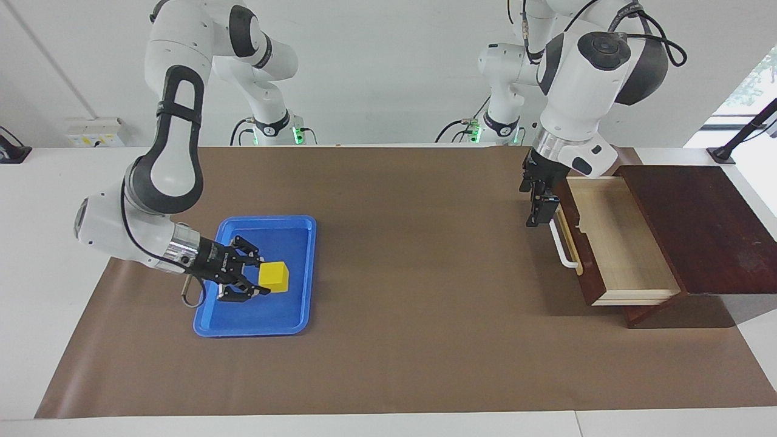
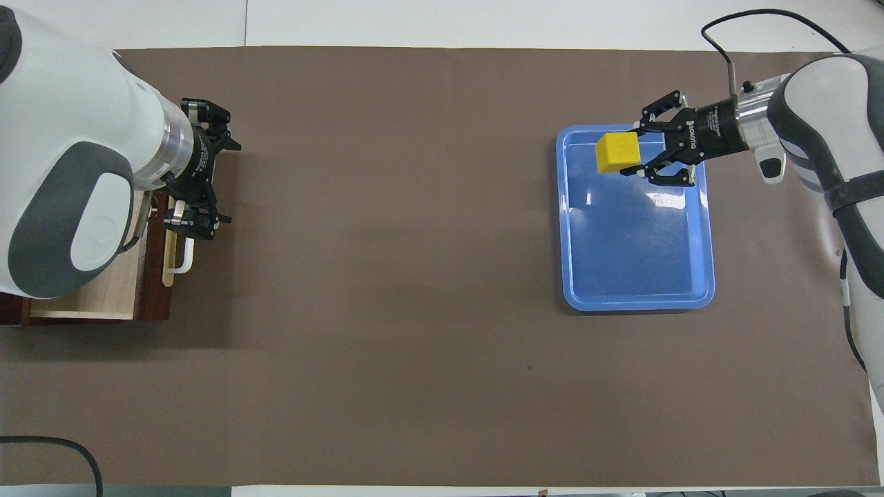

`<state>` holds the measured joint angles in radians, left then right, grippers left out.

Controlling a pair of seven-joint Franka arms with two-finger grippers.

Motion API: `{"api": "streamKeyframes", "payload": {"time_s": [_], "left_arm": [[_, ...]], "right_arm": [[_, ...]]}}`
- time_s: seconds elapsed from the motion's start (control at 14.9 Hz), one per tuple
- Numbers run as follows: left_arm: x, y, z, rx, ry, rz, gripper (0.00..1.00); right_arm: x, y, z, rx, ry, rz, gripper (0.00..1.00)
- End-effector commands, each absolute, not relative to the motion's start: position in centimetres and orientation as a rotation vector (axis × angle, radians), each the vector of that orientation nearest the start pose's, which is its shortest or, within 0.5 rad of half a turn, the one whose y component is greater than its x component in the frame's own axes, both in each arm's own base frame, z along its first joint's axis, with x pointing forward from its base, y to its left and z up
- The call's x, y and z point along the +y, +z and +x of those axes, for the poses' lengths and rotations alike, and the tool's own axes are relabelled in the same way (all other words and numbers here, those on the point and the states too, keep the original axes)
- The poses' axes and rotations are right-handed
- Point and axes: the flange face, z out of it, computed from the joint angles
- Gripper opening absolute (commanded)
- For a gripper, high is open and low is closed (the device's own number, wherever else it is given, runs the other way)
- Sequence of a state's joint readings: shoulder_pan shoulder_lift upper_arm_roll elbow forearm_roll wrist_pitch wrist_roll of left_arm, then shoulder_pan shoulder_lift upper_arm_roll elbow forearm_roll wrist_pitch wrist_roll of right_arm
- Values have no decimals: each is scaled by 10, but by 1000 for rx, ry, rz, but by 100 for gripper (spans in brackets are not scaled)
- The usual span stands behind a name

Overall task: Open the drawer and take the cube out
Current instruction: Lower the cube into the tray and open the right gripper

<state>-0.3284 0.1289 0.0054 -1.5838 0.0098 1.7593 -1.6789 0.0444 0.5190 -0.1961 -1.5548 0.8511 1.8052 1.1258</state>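
Now right hand [image 1: 260,278] clamped on cube [image 1: 274,277] over blue tray [image 1: 303,267]; left hand [image 1: 540,209] spread, over drawer [image 1: 613,243] handle.

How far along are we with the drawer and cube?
Done: the drawer stands open, and the cube is out of it. In hand: the right gripper holds the cube over the blue tray. The left gripper waits, open, above the handle. Left: release it.

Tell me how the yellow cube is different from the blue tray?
The yellow cube is a small solid block, while the blue tray is wide, flat and much bigger. The cube is pinched in the right gripper over the tray; the tray lies on the brown mat. The cube is blocky with flat sides, the tray shallow with a raised rim. Both are bright, plain-coloured and at the right arm's end of the table.
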Motion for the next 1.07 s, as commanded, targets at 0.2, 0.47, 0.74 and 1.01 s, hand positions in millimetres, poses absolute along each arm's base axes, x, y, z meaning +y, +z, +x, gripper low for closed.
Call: {"api": "streamKeyframes", "payload": {"time_s": [0.2, 0.47, 0.74, 1.01], "left_arm": [[-168, 574, 563, -1733, 4, -2618, 100], [-154, 580, 559, -1574, 32, -2699, 100], [-131, 582, 561, -1417, 57, -2772, 100], [-116, 583, 560, -1257, 74, -2845, 100]], "right_arm": [[-65, 306, 633, 1873, 694, -1743, 0], [-62, 290, 620, 1916, 672, -1723, 0], [-62, 278, 606, 1879, 658, -1768, 0], [-50, 274, 600, 1784, 652, -1849, 0]]}}
